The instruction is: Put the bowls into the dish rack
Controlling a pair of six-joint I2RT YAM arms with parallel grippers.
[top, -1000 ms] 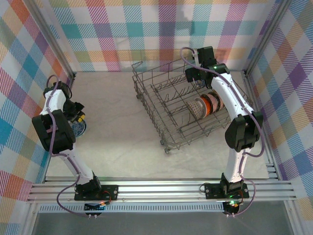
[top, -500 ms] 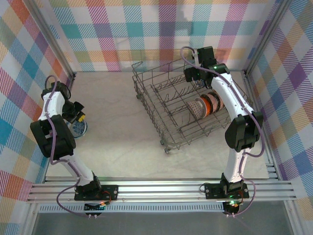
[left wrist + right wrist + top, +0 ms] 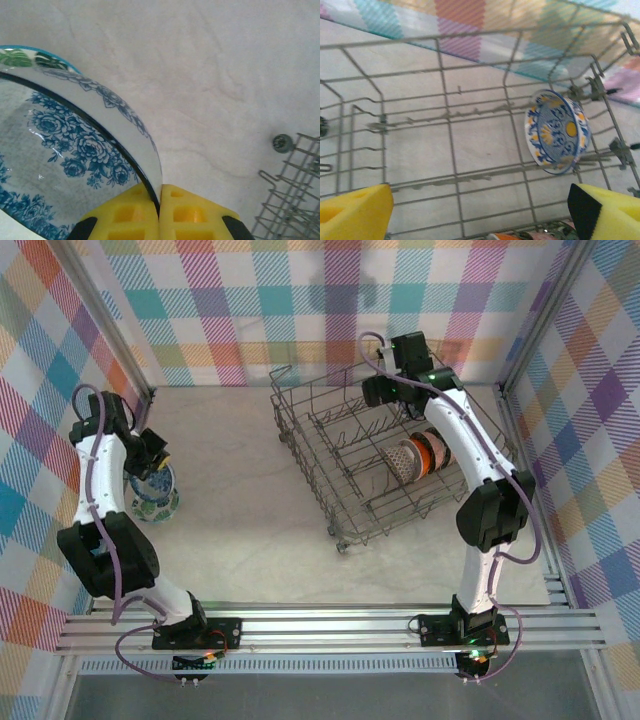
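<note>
Plaid walls [image 3: 300, 300] in many colours close in a pale tabletop [image 3: 240, 500]. From above, the grey wire dish rack [image 3: 330, 440] sits at centre-right, turned at an angle. The right arm reaches over its far corner and covers part of its inside.

Three bowls can be counted in the rack from above, standing on edge side by side: a grey mosaic bowl [image 3: 400, 458], an orange-red bowl [image 3: 430, 448] and a pinkish patterned one. The right wrist camera shows a fourth one, which the arm hides in the overhead view. It is a blue-and-yellow bowl [image 3: 557, 131] standing on edge among the tines. A fifth, a blue floral bowl [image 3: 158, 502], is well apart from the rack at the table's left edge.

The left gripper [image 3: 159, 192] is pinched on this bowl's rim, one yellow finger inside and one outside, which only the wrist view makes plain. Behind the bowl a teal rim [image 3: 22, 56] with green leaves peeks out. It belongs to another bowl.

The right gripper [image 3: 485, 210] is spread wide over the rack and holds nothing, its fingertips cut off at the frame's lower corners.

The rack's small grey caster [image 3: 281, 143] shows at the left wrist view's right edge.
</note>
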